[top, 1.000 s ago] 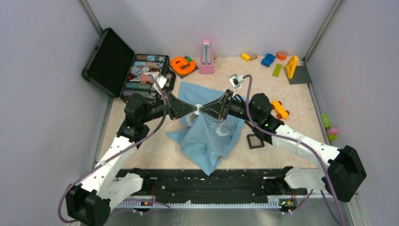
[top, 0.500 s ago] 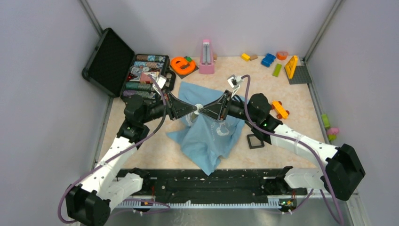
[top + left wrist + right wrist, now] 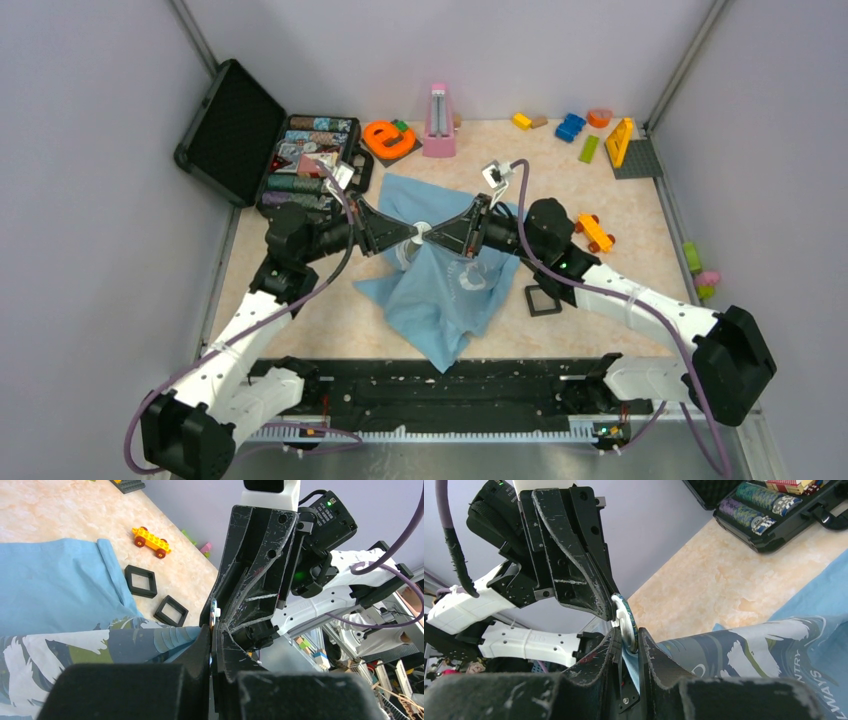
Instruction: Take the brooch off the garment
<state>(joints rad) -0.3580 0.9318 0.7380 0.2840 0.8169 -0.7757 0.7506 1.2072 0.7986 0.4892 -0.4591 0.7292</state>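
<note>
The right hand (image 3: pixel 629 636) is clamped on the brooch (image 3: pixel 625 620) with some cloth. The left hand (image 3: pixel 211 636), fingers together, butts against it from the left, above mid-bench (image 3: pixel 620 225). The shirt (image 3: pixel 440 300) drapes below. Unpinning looks under way; next needs a steady pull apart.

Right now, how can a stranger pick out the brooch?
Find the blue shirt mid-table. Over it, the left pincer and right pincer meet tip to tip. The brooch is the small white disc with a teal rim between them.
</note>
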